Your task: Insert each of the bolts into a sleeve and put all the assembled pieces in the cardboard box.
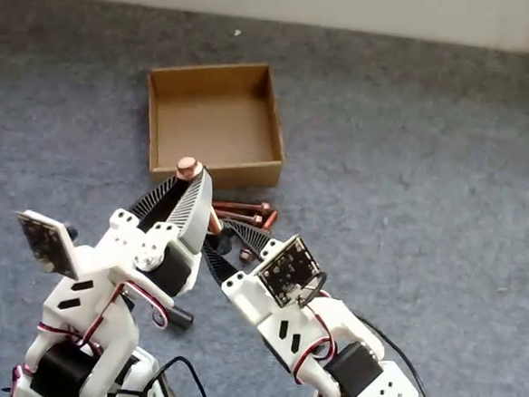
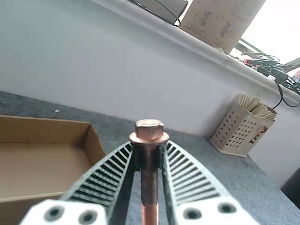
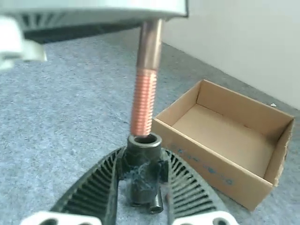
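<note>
Barely started: pinching one bolt (image 2: 149, 130) in the left claw (image 2: 149, 146), tip at the mouth of the sleeve (image 3: 143, 174) clamped in the right claw (image 3: 144, 157) beneath, other bolts (image 1: 241, 213) and bare cardboard box (image 3: 206, 161) beyond.

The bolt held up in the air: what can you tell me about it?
The bolt looks like copper-coloured metal: hex head with a flange, smooth shank, threaded lower end. It stands roughly upright, head up, clamped in the left gripper. Its tip sits at the mouth of the dark sleeve in the right gripper.

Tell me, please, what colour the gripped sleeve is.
The sleeve is black; the right wrist view shows it best.
</note>
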Motion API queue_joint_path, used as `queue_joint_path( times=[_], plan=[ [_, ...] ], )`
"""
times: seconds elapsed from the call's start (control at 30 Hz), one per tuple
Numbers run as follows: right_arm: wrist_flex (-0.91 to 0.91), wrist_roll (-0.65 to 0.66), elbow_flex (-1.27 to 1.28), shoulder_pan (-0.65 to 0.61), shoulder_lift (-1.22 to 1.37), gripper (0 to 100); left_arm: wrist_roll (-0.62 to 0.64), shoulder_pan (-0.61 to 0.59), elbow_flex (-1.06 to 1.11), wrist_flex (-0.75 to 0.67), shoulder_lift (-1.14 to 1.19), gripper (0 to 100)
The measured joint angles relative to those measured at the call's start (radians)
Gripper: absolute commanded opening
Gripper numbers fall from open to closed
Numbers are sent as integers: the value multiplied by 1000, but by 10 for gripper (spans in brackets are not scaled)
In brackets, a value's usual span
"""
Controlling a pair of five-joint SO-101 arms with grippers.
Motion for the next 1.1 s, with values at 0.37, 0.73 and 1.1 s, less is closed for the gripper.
queue_joint_path(
  times=[0.37,0.73,1.1],
  plan=[
    [0,5,0,3,0,5,0,0,17,0,2,6],
    [0,6,0,2,0,5,0,-18,63,-14,-6,6],
    [0,6,0,-43,0,5,0,-81,64,-21,0,6]
  ],
)
